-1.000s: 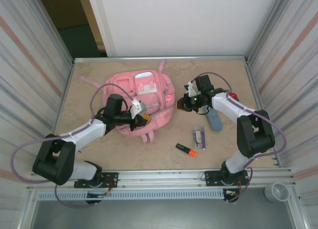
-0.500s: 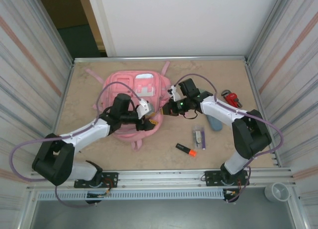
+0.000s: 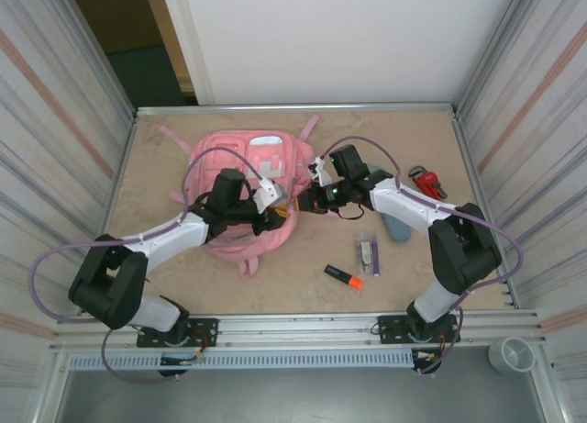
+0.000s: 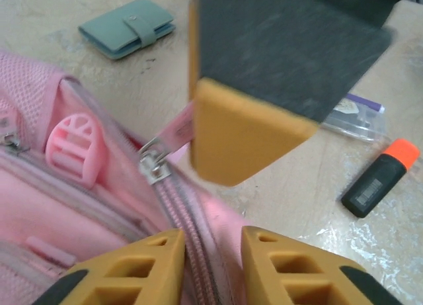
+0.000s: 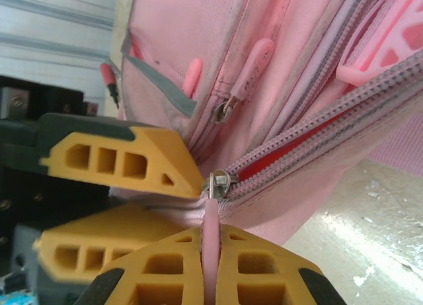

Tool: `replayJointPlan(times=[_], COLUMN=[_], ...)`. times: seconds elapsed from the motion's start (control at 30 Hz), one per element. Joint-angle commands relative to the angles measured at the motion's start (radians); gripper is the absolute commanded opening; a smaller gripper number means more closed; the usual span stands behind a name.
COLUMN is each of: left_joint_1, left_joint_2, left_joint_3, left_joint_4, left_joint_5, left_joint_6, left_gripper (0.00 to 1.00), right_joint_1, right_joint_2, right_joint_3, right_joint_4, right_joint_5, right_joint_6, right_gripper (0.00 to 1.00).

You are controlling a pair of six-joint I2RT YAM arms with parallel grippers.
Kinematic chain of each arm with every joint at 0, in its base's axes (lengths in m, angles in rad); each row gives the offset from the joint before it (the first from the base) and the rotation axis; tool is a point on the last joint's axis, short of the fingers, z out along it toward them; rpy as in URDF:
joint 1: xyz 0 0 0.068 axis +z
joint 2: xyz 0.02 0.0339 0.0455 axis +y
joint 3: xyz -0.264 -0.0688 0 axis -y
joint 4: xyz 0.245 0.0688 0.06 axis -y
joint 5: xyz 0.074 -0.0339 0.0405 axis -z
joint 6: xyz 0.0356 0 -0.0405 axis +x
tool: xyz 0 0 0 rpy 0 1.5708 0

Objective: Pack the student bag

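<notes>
So far: early going, I'd judge; the zip is only partly drawn and nothing looks packed.
Student bag [image 3: 240, 195]: lying on the desk [image 3: 293, 290] at nine o'clock of its middle, bunched up between the two arms.
Slider [image 5: 218, 184]: partway along the zip, with a red slit of lining open behind it toward two o'clock in the right wrist view.
Right claw [image 5: 210, 235]: clenched on the pink zip pull [image 5: 211, 209].
Left claw [image 4: 208, 242]: fingers straddle the zip seam closely; whether they pinch the fabric I cannot tell.
Left to do: orange marker [image 3: 344, 277], clear pen pack [image 3: 368, 254], teal wallet [image 3: 396, 226] and red wrench [image 3: 424, 180] all lie loose at three to four o'clock of the bag.
Changed in the last second: the right claw has travelled toward nine o'clock, the bag has drawn in narrower with its lower strap swung leftward, and the left claw has pushed nearer the right one. The loose items lie where they did.
</notes>
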Motion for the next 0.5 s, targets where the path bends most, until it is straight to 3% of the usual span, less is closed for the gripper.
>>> replayJointPlan(times=[0.0,0.07,0.27,0.47], left_joint_1=[0.020,0.034,0.068,0.071], left_joint_2=[0.018,0.012,-0.088,-0.110], left_joint_3=[-0.004,-0.002,-0.063,-0.093], left_joint_4=[-0.006,-0.005,0.070,0.090], left_joint_5=[0.037,0.047,0.063,0.080], left_joint_6=[-0.031,-0.041,-0.116,-0.118], left_gripper=[0.13,0.00,0.00,0.00], right_joint_1=[-0.039,-0.067,-0.194,-0.248], right_joint_2=[-0.089,-0.097,-0.021,0.081], right_joint_3=[0.010,0.002,0.047,0.126], right_joint_4=[0.104,0.087,-0.151,-0.149], right_joint_5=[-0.087,-0.083,0.123,0.239], right_joint_6=[0.018,0.000,-0.125,-0.150], right_gripper=[0.00,0.00,0.00,0.00])
